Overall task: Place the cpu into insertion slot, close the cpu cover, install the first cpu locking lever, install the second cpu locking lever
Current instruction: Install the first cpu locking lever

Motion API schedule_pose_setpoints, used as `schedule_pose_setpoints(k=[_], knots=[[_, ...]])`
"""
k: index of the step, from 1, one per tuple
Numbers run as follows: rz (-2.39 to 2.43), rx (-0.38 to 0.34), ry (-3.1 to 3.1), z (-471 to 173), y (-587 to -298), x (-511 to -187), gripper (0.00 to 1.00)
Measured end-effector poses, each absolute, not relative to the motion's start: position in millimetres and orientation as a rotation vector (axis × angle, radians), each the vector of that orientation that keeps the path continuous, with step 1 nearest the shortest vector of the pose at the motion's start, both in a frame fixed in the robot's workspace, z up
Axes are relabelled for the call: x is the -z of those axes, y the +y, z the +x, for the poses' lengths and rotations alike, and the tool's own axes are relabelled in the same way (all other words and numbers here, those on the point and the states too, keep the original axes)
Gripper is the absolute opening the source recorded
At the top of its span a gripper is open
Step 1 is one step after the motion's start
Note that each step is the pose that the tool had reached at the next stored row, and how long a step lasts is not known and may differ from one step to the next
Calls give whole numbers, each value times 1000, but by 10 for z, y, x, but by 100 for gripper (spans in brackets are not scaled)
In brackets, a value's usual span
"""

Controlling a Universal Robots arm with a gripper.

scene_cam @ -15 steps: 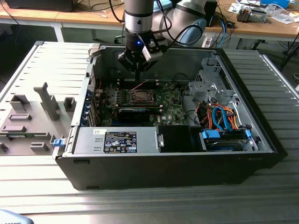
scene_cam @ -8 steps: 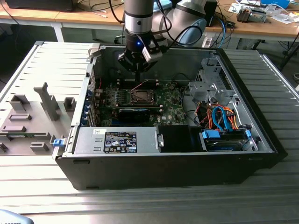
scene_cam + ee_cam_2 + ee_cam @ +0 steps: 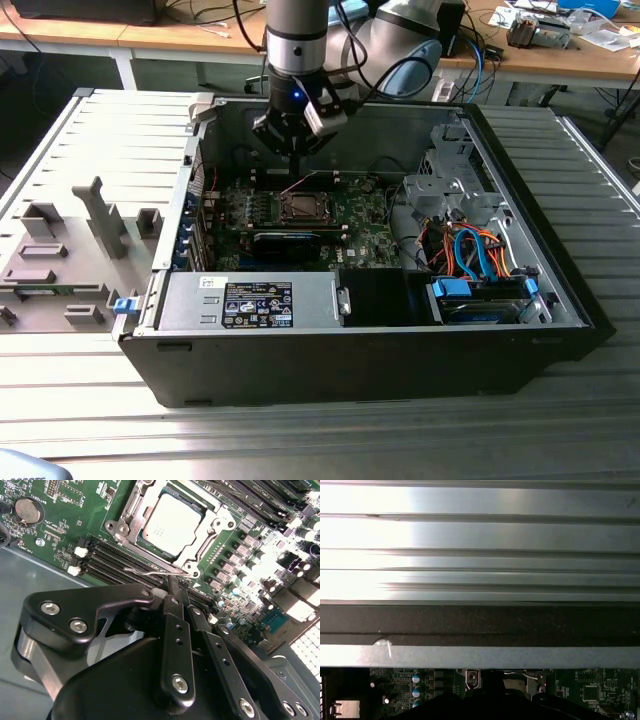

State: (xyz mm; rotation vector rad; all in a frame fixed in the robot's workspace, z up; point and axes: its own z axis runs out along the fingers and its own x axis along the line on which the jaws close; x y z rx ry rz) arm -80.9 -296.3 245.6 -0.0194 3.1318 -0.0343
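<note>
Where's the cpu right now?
The cpu sits in the insertion slot on the green board, framed by the cpu cover in the second wrist view, just beyond the gripper tips and beside the memory slots.

Black pincer (image 3: pixel 172 587) (silver screws), grey arm (image 3: pixel 296 30), blue light.

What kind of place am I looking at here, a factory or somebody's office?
Most likely a robotics lab or test workshop. An opened computer case sits on a ribbed metal table, a robot arm's gripper hangs over its green circuit board, and wooden desks strewn with cables stand behind.
</note>
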Motion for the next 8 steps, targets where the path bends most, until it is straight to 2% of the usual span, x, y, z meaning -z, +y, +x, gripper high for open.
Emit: schedule_pose_setpoints(k=[8], knots=[[-20,34,3132,-801,-2936,-2398,11]])
